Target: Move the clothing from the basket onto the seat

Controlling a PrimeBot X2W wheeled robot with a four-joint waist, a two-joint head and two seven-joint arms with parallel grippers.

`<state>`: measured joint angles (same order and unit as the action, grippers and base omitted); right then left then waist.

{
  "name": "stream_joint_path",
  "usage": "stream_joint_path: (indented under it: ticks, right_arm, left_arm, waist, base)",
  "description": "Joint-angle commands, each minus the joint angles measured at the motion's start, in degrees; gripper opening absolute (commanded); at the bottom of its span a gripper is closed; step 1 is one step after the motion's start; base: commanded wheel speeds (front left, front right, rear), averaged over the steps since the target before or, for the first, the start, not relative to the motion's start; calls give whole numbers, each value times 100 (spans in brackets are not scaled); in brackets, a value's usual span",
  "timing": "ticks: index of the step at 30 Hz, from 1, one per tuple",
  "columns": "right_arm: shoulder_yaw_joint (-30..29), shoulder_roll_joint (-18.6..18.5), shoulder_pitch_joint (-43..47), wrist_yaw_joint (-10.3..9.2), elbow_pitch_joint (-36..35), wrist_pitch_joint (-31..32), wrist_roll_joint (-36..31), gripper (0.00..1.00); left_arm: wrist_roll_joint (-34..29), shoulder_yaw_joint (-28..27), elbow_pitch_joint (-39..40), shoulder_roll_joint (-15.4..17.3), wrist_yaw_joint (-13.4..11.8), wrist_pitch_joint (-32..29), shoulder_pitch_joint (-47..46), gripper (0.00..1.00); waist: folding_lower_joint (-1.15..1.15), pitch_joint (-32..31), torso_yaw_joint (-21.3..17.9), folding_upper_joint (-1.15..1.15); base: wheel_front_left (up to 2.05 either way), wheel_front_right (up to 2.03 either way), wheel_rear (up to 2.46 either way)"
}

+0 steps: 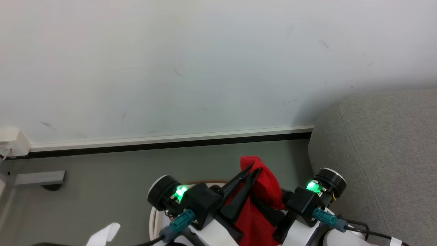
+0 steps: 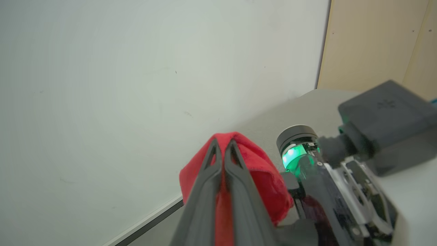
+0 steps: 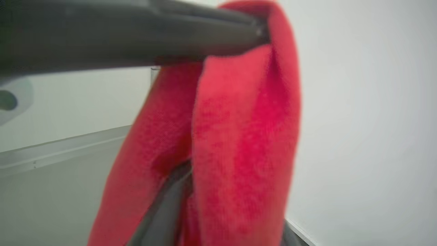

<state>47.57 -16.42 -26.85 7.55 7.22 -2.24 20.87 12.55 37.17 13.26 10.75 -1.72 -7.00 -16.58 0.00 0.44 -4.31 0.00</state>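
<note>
A red garment, the clothing, hangs bunched between my two raised arms above the basket. My left gripper is shut on its top fold, and the fabric spills over the fingertips. My right gripper reaches into the cloth from the right. One of its fingers shows while the tips are buried in red folds. Part of the basket with its brown rim peeks out behind the left wrist. The grey sofa seat stands at the right.
A white wall with a dark skirting strip runs across ahead, above a grey floor. A white tag on my left arm's cable shows at the lower left. A small grey block sits by the wall at the left.
</note>
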Motion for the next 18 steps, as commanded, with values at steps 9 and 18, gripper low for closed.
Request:
stream_joint_path:
  ticks: [9, 18]
  right_arm:
    - [-219, 43, -29, -12, -7, -324, 578, 0]
    - [-1090, 60, 152, -12, -206, -562, 821, 0]
  left_arm:
    - [66, -106, -87, 24, -143, 74, 0, 89]
    - [-108, -72, -275, 92, -185, 237, -91, 100]
  waist:
    - [0, 46, -42, 0]
    - [0, 277, -354, 0]
  base:
    - [0, 0, 0]
    - [0, 0, 0]
